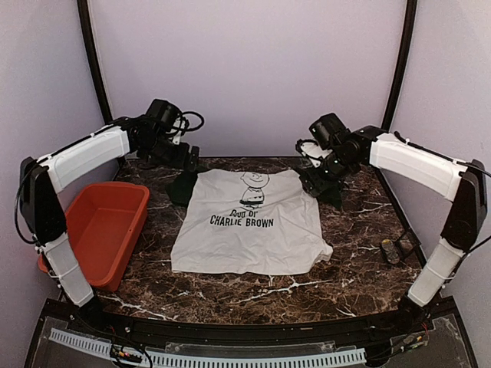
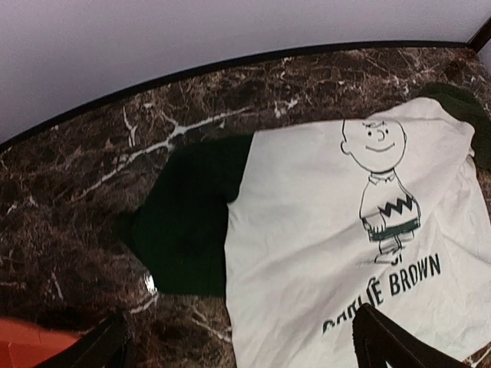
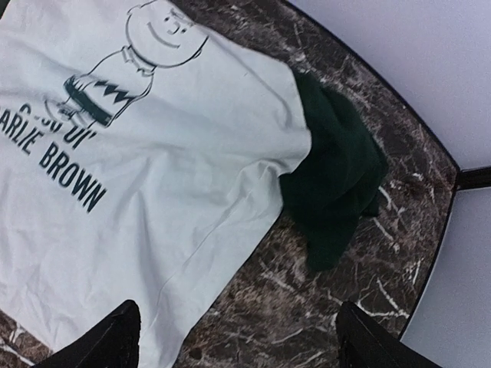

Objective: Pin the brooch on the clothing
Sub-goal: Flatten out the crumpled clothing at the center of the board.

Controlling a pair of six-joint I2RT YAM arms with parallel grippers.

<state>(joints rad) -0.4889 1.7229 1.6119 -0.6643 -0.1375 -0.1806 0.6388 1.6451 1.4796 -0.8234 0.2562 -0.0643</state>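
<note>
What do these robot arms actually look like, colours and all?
The left arm and right arm have black joints and long white shells on the links. Black cables loop out near the wrists. The left gripper and right gripper each end in two plain black fingers.

A small dark object (image 1: 393, 250) at the top view's right side is too small to identify. The left wrist view crops the red plastic bin (image 2: 19, 345) and the white, green-sleeved printed T-shirt (image 2: 307, 230).
</note>
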